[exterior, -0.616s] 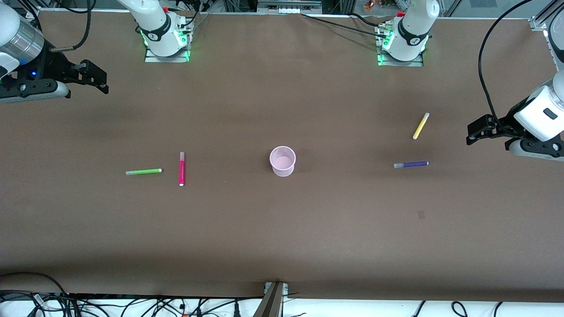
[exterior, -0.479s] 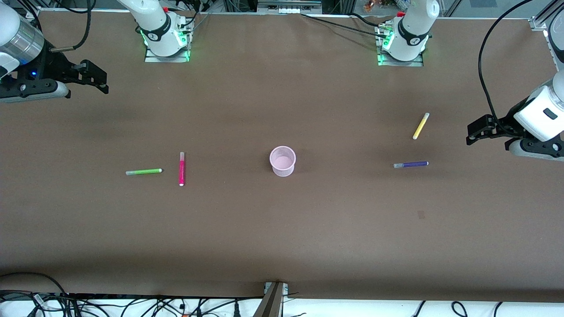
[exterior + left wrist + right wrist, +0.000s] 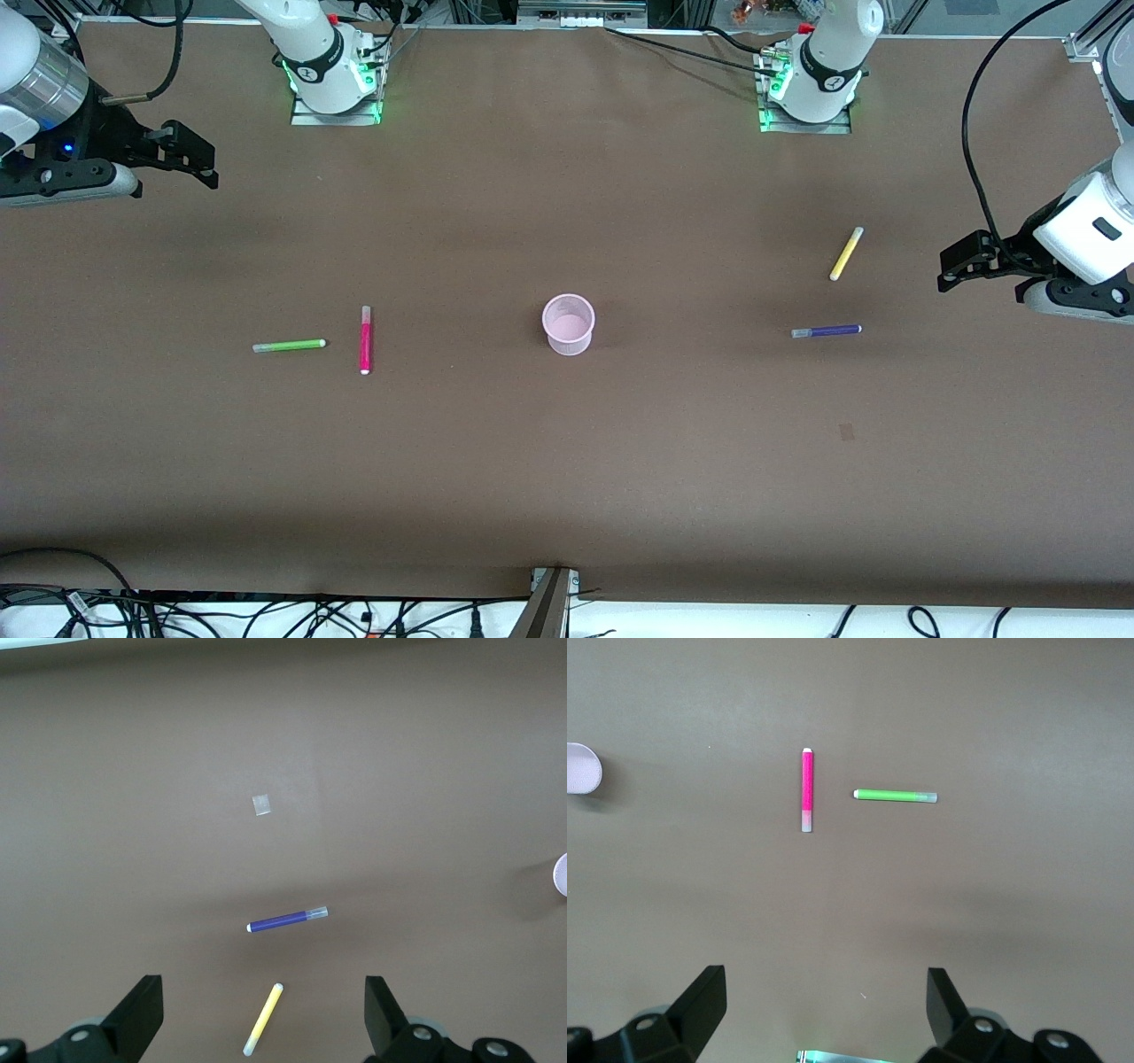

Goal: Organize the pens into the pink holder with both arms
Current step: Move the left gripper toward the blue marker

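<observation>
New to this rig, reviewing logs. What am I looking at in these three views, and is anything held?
Two white robot arms at a brown table. One picture looks down from across it; the others come from wrist cameras. The left claw and right claw hang open and empty at the table's ends. The pink holder stands mid-table, nothing visible inside. The yellow pen and purple pen lie toward the left arm's end, the magenta pen and green pen toward the right's.

holder [image 3: 568, 324] mid-table | two pens [image 3: 364, 339] toward right arm's end | two pens [image 3: 827, 330] toward left arm's end
</observation>
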Controlling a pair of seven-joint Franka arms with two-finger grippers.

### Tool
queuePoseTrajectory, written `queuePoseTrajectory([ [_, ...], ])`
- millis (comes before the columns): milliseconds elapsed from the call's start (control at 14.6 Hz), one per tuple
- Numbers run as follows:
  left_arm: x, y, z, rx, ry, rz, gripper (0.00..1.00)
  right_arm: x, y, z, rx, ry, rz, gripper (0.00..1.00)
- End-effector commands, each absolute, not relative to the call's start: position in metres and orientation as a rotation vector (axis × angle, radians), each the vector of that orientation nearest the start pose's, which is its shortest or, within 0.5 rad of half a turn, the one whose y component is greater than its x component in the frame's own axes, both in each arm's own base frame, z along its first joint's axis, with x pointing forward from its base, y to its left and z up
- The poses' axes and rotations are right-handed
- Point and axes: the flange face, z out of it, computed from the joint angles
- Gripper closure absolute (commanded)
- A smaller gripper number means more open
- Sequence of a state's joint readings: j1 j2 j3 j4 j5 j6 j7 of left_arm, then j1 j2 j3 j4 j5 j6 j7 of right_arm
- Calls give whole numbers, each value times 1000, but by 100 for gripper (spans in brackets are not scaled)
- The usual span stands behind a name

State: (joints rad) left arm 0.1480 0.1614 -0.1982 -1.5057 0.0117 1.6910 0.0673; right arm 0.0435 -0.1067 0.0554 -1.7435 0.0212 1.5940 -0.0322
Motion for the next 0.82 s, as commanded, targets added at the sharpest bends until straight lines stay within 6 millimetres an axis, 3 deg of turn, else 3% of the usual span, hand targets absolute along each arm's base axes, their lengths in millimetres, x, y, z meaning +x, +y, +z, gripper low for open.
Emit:
queuePoseTrajectory([
  [0,609,-23,583,-3161,222,-25,0,514,54,606,-3119,-182,56,0],
  [274,609,-27,583,-3147,451,-32,0,514,54,607,-3119,-182,52,0],
  [479,611,-21,573,-3097,734,-10,0,514,54,607,-3119,-182,54,0],
  [685,619,-11,551,-3030,992,38,0,514,54,607,-3119,-182,54,0],
  [753,625,-7,531,-3038,1018,85,0,514,54,607,-3119,-182,54,0],
])
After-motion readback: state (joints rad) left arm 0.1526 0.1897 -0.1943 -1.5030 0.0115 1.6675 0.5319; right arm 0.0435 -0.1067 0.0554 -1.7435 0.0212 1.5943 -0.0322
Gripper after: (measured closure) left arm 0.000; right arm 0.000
